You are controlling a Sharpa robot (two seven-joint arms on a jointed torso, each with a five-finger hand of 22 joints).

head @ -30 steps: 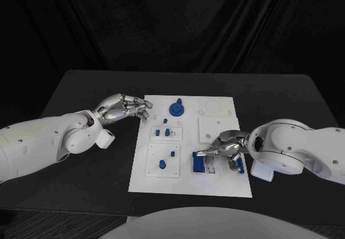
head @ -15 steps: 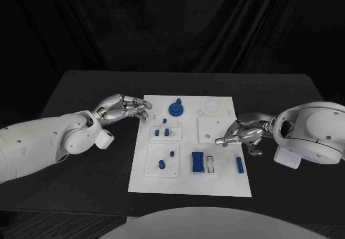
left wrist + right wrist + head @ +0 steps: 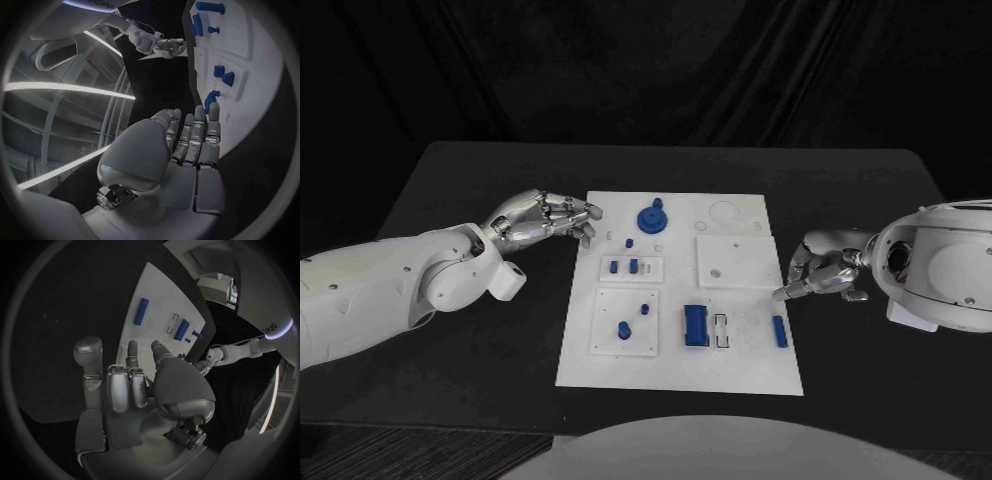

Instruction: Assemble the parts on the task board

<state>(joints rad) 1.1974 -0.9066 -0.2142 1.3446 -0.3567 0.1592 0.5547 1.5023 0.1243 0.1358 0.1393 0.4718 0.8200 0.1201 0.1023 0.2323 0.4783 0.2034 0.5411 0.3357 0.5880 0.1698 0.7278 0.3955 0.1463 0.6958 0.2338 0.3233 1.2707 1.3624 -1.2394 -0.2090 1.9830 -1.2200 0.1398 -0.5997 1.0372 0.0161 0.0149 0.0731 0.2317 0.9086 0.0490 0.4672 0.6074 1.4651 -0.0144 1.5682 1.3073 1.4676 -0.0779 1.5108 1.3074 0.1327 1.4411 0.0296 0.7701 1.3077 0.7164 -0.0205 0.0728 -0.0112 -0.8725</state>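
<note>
The task board [image 3: 681,370] lies flat in the middle of the black tabletop [image 3: 473,180], between the two arms, so that each hand can get to it from its own side. Small blue parts sit on it. A round blue part with a knob [image 3: 653,216] stands near the far edge. Two little blue pegs [image 3: 626,266] stand in a small white square below it. Two more small blue pieces [image 3: 635,318] lie in the next square, nearer the robot. A long blue block [image 3: 694,325] stands next to an open white slot [image 3: 721,330], and I think that slot is a place for a piece to go in. A thin blue bar [image 3: 780,331] lies flat close to the board's right edge, just a little way from the right hand, so it looks easy for that hand to pick.

The left hand [image 3: 548,217] sits just beside the board's far left corner. Its fingers [image 3: 586,212] are curled in loosely and hold nothing. In the left wrist view the fingers lie side by side, pointing at the board's edge, with no part in them.

The right hand [image 3: 822,268] is off the board, over the tabletop just beside its right edge. Its fingers [image 3: 790,291] are bent in and point down toward the board. In the right wrist view the palm is bare, so it holds nothing. The big white arm bends back behind it.
</note>
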